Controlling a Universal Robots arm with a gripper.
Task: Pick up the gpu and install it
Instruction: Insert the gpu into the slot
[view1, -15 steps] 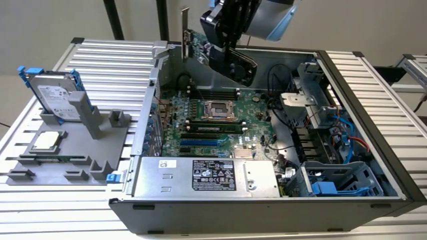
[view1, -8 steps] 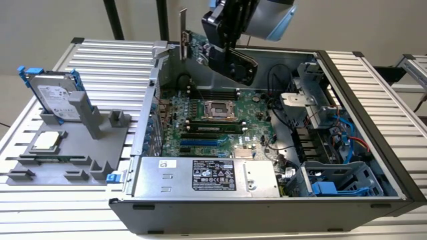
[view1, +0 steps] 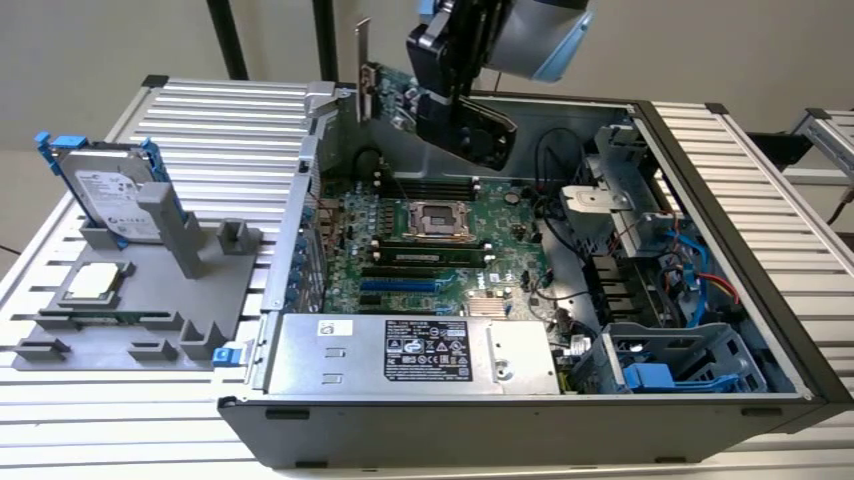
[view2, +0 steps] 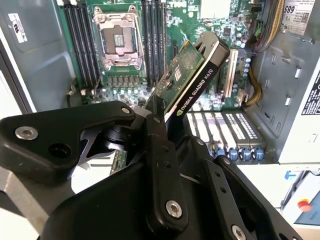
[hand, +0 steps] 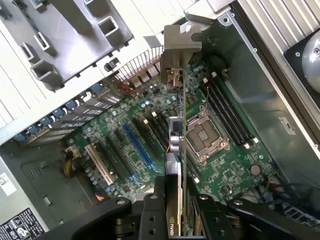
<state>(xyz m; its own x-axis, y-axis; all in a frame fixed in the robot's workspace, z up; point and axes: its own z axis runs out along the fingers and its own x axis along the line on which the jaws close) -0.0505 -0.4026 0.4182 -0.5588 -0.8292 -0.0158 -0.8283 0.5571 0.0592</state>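
Exterior view, from its left: we see a hard drive (view1: 114, 190) upright in a grey fixture (view1: 200, 290), well apart from the hand (view1: 447, 105). The hand pinches the gpu (view1: 394, 95) above the open computer case (view1: 721, 200), with the motherboard (view1: 441, 240) beneath it.
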